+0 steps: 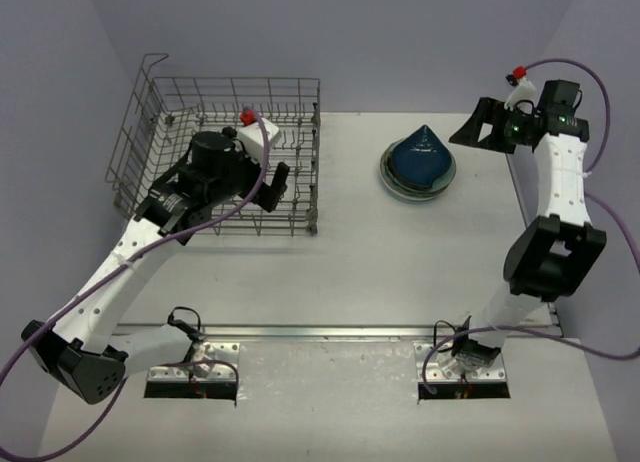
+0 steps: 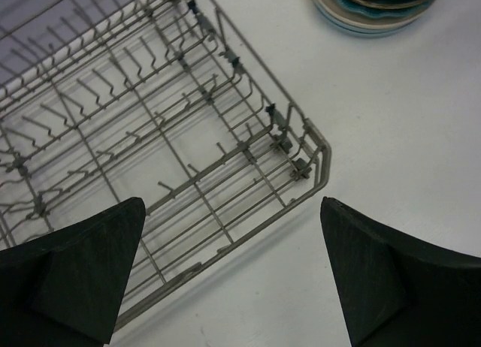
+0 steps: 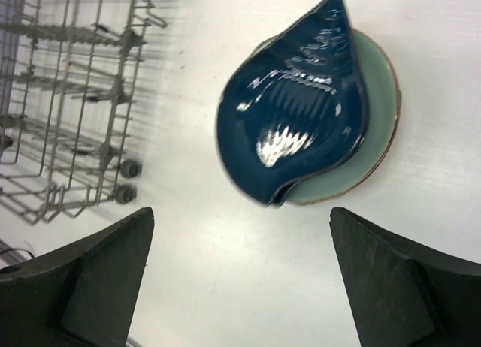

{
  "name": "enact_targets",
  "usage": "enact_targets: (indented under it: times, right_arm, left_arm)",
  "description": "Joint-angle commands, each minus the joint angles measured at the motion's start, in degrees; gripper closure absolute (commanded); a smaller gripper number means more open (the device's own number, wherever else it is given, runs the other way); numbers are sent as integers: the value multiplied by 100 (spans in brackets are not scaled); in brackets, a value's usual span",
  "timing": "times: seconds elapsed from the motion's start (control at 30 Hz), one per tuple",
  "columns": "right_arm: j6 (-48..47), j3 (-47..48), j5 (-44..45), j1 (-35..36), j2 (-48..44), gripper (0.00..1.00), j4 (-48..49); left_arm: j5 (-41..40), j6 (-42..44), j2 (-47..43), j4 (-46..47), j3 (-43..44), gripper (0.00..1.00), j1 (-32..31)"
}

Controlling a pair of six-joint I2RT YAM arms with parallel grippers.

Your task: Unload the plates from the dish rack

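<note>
Left jaws: apart; the left gripper (image 2: 231, 208) hangs above the near right corner of the dish rack (image 2: 297, 167).
Right jaws: apart; the right gripper (image 3: 240, 215) hovers over the table (image 3: 225, 287).
Plates (image 1: 418, 172): stacked on the table at 8 o'clock from the right gripper in the top view, with a dark blue teardrop dish (image 3: 293, 122) on top.
Rack: at 9 o'clock from the stack, well apart.

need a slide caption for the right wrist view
Open right gripper hovers near a dark blue teardrop plate stacked on a teal plate, beside the dish rack.
</note>
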Motion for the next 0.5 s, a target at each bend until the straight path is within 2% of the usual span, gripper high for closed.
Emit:
enact_targets:
  times: [0.0,0.07,0.1,0.2,0.37,0.47]
  right_arm:
    - [-236,-1450,20,-11,-1927,1,675]
    - [-280,-2196,111,-11,-2673,1,952]
    - [-280,-2475,141,-11,-2761,1,1061]
    - [-252,-3650,338,-11,-4031,1,1360]
    - [-125,-5077,548,-11,-5585,1,1806]
    - [-66,-5774,626,-11,-6173,1,2178]
  left_arm:
    - [51,-532,-565,300,-270,0,757]
    - [-146,-659,-667,343,-418,0,1127]
    - [-158,-717,-721,364,-454,0,1282]
    - [-282,-760,-1111,536,-902,0,1786]
    - [-892,-388,-1913,674,-1651,0,2074]
    - [-1348,-137,-2362,785,-2076,0,2191]
